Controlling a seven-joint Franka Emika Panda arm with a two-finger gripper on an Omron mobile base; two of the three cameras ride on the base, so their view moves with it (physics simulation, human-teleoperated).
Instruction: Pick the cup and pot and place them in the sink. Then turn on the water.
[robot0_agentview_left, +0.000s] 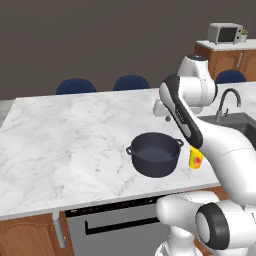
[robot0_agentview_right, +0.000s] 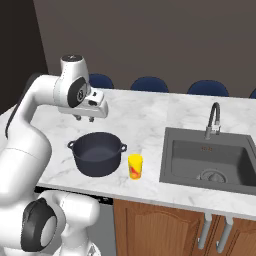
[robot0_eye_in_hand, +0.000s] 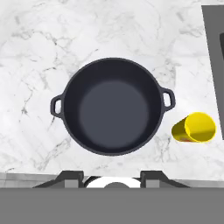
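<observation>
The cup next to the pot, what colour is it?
Yellow cup with a red-orange mark on its side, clearest in the right base view.

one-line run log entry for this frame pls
gripper: empty, above pot | pot: on counter | cup: upright beside pot | sink: empty | water: off

pot (robot0_eye_in_hand: 113, 107) w/ cup (robot0_eye_in_hand: 195, 128) beside

A: The pot (robot0_eye_in_hand: 113, 106)?
B: Dark navy-grey. The cup (robot0_eye_in_hand: 195, 128) is yellow with a red-orange mark.
A: And the tabletop (robot0_agentview_left: 65, 135)?
B: White marble, grey-veined; the sink (robot0_agentview_right: 200, 172) is dark grey.
</observation>
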